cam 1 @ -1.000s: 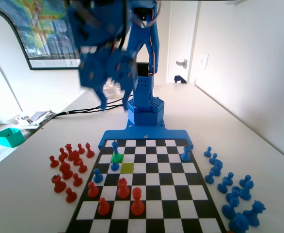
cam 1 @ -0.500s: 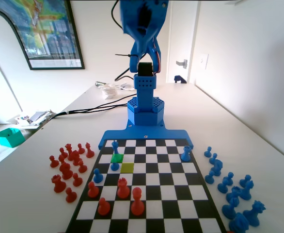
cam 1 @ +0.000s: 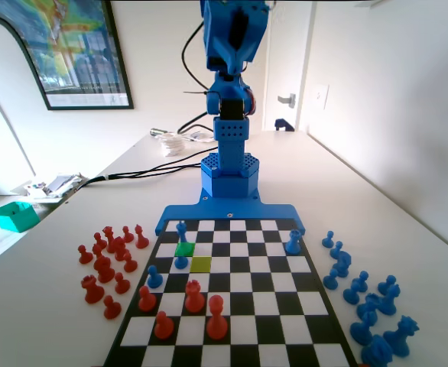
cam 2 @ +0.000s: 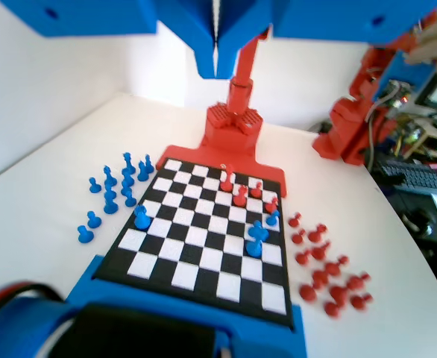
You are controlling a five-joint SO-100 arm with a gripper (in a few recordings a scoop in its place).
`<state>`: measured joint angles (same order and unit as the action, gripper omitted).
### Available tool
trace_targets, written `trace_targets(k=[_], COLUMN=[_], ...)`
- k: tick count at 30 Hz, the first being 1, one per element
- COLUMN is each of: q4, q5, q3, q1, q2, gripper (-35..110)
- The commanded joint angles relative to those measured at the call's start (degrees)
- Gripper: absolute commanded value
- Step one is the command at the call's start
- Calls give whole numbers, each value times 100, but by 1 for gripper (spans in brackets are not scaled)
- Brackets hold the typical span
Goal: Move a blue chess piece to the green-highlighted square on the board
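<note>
The slim blue chess piece (cam 1: 181,229) stands on the second row from the board's far edge, just beyond the green-highlighted square (cam 1: 184,248), which is bare. In the wrist view this blue piece (cam 2: 255,240) is at the board's near right. My blue arm (cam 1: 230,69) stands upright at the far end of the board (cam 1: 232,306), folded high above it. In the wrist view my gripper (cam 2: 215,68) hangs far above the board, jaws pressed together with nothing between them.
A yellowish-lime square (cam 1: 201,264) lies next to the green one. Two blue pawns (cam 1: 180,262) (cam 1: 154,277), a stockier blue piece (cam 1: 293,242) and several red pieces (cam 1: 194,297) stand on the board. Spare red pieces (cam 1: 105,264) lie left, spare blue ones (cam 1: 361,298) right.
The arm has swung from the left, where the gripper hung in mid-air, to upright and centred, with the gripper lifted towards the fixed view's top. No piece has moved.
</note>
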<state>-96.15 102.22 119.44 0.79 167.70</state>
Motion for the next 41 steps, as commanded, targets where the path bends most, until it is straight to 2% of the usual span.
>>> trace_targets(k=[1, 41], q4=[431, 606], q5=[44, -88], q3=[413, 545], q1=[-9, -176], q2=[536, 721], gripper=[1, 3])
